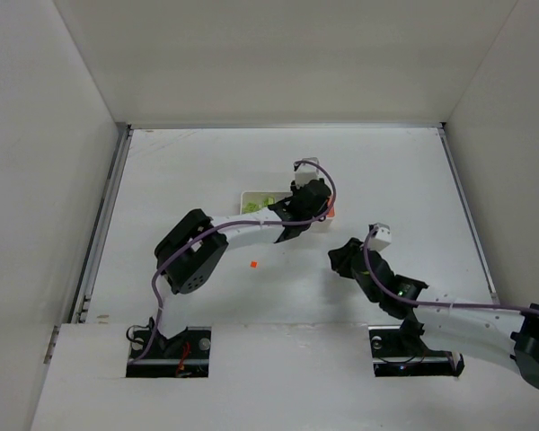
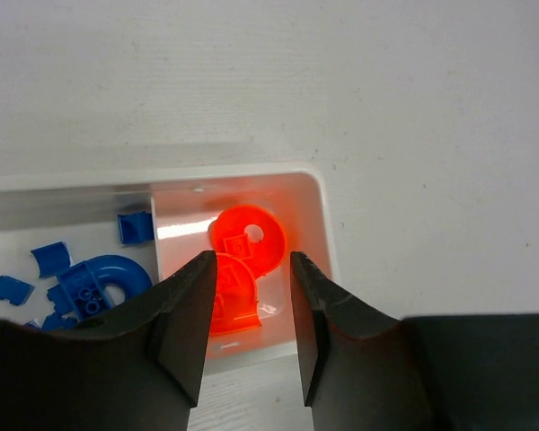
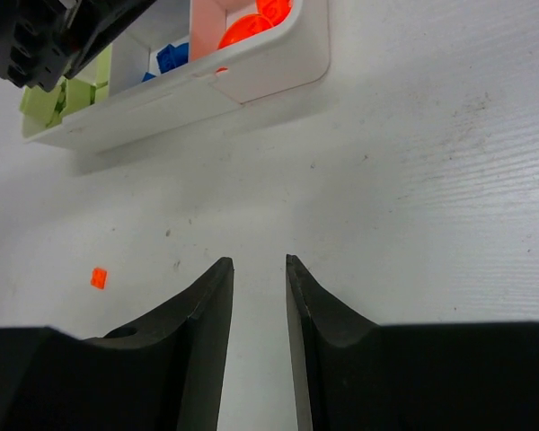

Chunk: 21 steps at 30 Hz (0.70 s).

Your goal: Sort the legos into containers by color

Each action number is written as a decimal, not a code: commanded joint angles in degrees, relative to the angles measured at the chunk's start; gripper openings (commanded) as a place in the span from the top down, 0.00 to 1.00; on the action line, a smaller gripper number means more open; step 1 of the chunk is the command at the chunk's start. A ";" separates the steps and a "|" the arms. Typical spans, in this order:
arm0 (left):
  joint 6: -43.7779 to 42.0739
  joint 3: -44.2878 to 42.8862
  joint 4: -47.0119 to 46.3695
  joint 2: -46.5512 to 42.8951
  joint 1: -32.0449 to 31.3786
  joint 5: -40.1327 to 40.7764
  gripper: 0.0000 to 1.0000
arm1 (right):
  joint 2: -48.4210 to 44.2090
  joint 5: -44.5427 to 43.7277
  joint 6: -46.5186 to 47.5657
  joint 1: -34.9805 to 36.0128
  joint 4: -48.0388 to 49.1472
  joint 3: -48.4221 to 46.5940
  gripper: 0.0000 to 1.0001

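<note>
Open, empty left gripper [image 2: 250, 262] frames orange-red plastic discs [image 2: 247, 235] in a white plastic tray [image 2: 327, 223]. Its view misses 1 tiny orange-red brick [image 3: 98, 278] left of the open right gripper [image 3: 257, 262].

Orange-red bricks [image 2: 247, 238] lie just ahead of the black left gripper [image 2: 250, 269] in a white tray [image 2: 328, 224], blue bricks [image 2: 99, 278] to its left.

White worktop [image 1: 189, 171], matte, with faint scuffs and dark specks. Plain white walls [image 1: 36, 180] enclose its left, far and right edges. Metal rail [image 1: 103, 224] runs along the left edge. White panel [image 1: 287, 377] covers the near edge, with two dark rectangular cutouts [image 1: 169, 352].
</note>
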<state>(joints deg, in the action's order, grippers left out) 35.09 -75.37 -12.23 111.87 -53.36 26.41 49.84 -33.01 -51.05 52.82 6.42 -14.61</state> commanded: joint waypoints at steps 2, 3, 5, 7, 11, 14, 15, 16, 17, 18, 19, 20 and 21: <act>-0.99 -1.54 -2.89 -2.97 0.23 -1.01 0.63 | 1.13 -0.65 1.04 0.13 1.58 -0.42 0.64; -0.99 -0.57 -3.15 -4.02 0.24 -0.75 0.63 | 2.26 -0.56 1.56 0.40 2.28 -0.85 0.64; -0.99 2.76 -4.64 -7.18 0.41 -0.49 0.63 | 5.86 0.75 3.40 1.62 3.95 -2.61 0.64; -0.99 6.45 -5.78 -10.61 0.94 -0.40 0.63 | 10.16 2.07 5.07 3.64 5.44 -4.98 0.64; -0.29 16.19 -7.10 -19.13 2.78 1.18 0.63 | 21.15 1.90 7.36 8.83 8.96 -11.04 0.64; -0.11 24.38 -7.72 -26.25 4.36 3.11 0.63 | 27.83 1.55 7.01 11.38 10.98 -15.26 0.59; -0.28 27.01 -7.55 -28.79 4.80 4.07 0.63 | 30.29 1.72 7.27 11.99 11.94 -16.66 0.57; -0.55 29.82 -7.46 -31.34 5.24 5.13 0.63 | 32.75 1.99 7.54 12.70 12.82 -18.24 0.55; -0.55 33.33 -7.37 -34.67 5.77 6.53 0.63 | 35.64 2.08 8.06 13.49 13.36 -20.35 0.54; -0.46 35.97 -7.20 -37.32 6.29 7.59 0.63 | 37.85 2.08 8.76 14.10 13.27 -22.46 0.53; -0.46 38.52 -7.02 -40.13 7.00 8.03 0.63 | 39.70 1.99 9.29 14.72 13.01 -24.48 0.53; -0.38 40.72 -6.41 -42.77 7.96 8.30 0.63 | 41.54 1.99 9.47 15.42 12.92 -26.33 0.52; -0.11 42.92 -5.62 -45.40 8.93 8.30 0.63 | 43.30 2.08 9.56 16.04 13.18 -28.00 0.52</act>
<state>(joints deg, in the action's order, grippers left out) 34.92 -36.84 -17.91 72.18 -46.22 31.55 90.00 -30.87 -43.29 67.02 15.44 -37.56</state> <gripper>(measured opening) 0.371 0.480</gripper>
